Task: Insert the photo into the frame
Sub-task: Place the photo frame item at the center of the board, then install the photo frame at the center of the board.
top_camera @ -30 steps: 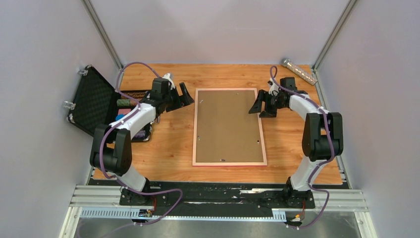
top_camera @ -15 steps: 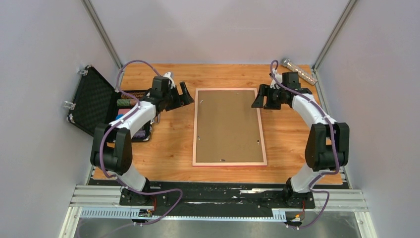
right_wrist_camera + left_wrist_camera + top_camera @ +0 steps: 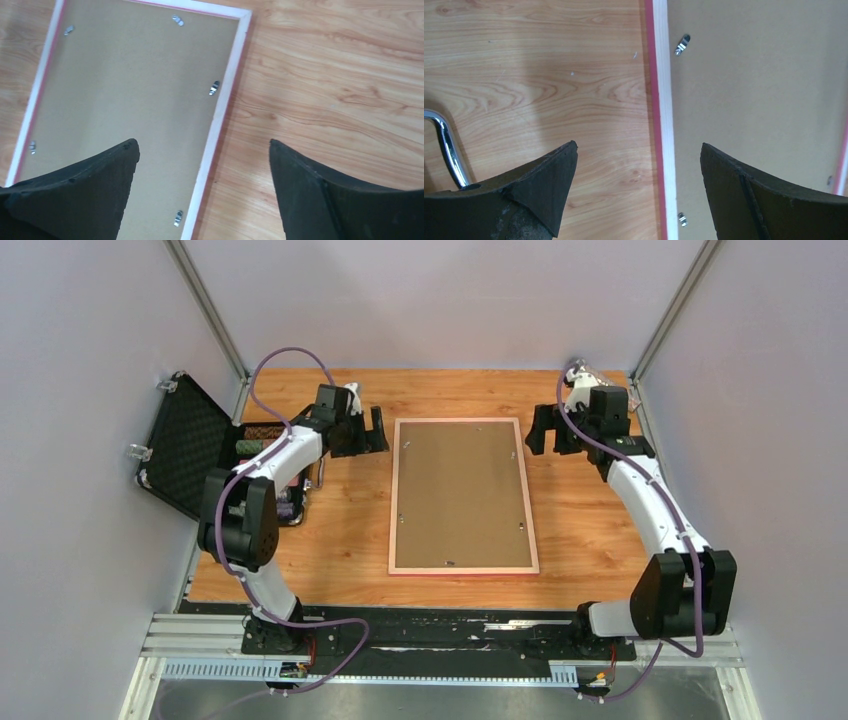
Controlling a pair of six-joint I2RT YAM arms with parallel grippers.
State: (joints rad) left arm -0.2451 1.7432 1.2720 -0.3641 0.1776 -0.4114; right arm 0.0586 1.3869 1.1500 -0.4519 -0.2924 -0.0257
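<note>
The frame (image 3: 394, 500) lies back side up in the middle of the table, with pale salmon rails and a pink outer edge. A plain brown backing board (image 3: 460, 490) fills it, with small metal clips around the edge. The photo is hidden. My left gripper (image 3: 377, 430) is open and empty, just left of the frame's far-left corner. In the left wrist view the gripper (image 3: 639, 146) straddles the left rail (image 3: 664, 100). My right gripper (image 3: 541, 430) is open and empty beside the far-right corner. In the right wrist view the gripper (image 3: 202, 142) hangs above the right rail (image 3: 225, 105).
An open black case (image 3: 190, 445) with small items stands at the left table edge. A chrome handle (image 3: 446, 145) shows in the left wrist view. A shiny tube (image 3: 605, 383) lies at the far right corner. Grey walls close in the table.
My right arm has drawn back from the frame's right rail and swung outward and to the far side. My left gripper has shifted slightly toward the far side. The frame has not moved.
</note>
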